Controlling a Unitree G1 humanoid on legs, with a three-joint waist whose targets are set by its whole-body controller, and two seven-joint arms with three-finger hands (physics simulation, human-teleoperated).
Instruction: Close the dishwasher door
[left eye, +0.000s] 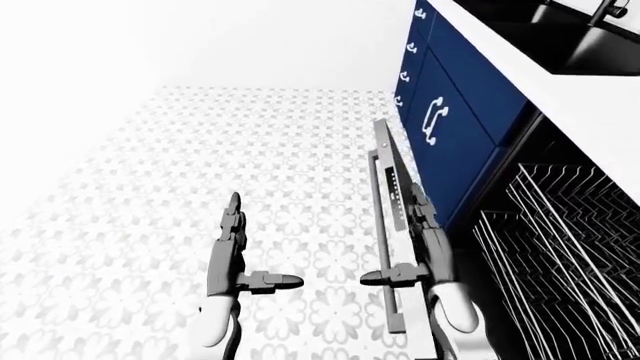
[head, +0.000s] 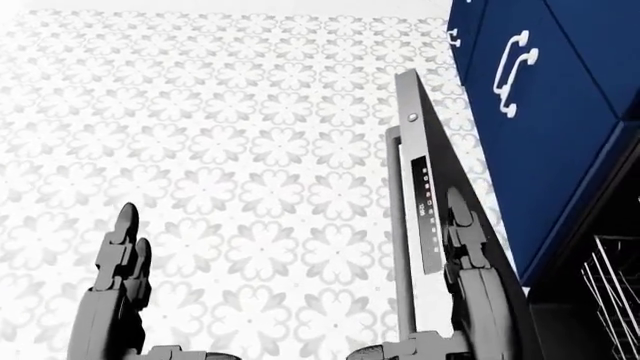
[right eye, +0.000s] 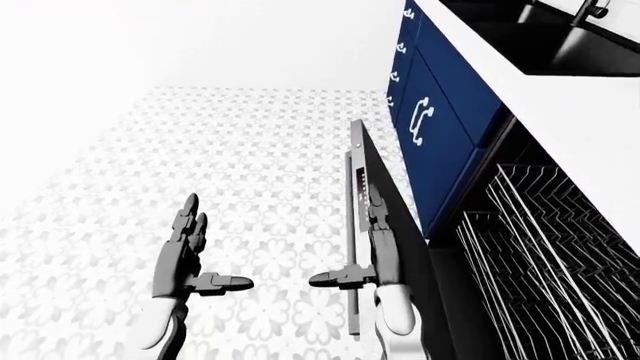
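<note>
Dishwasher door (head: 420, 187) hangs part-open at centre-right of head view: rigid hinged panel, prob. weighty, so shove flat on its outer face, no grip needed. Right hand (head: 470, 247) fingers straight and together above it, holding nothing; left hand (head: 120, 262) likewise flat, lower left.

Left hand (left eye: 228, 247) and right hand (left eye: 425, 251) raised, fingers straight, thumbs pointing inward.

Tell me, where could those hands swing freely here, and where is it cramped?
Free: the patterned floor left of the left hand, and the strip between both hands. Cramped: the right hand hovers close above the open dishwasher door, with wire racks and blue cabinets crowding the left-eye view's right side.
</note>
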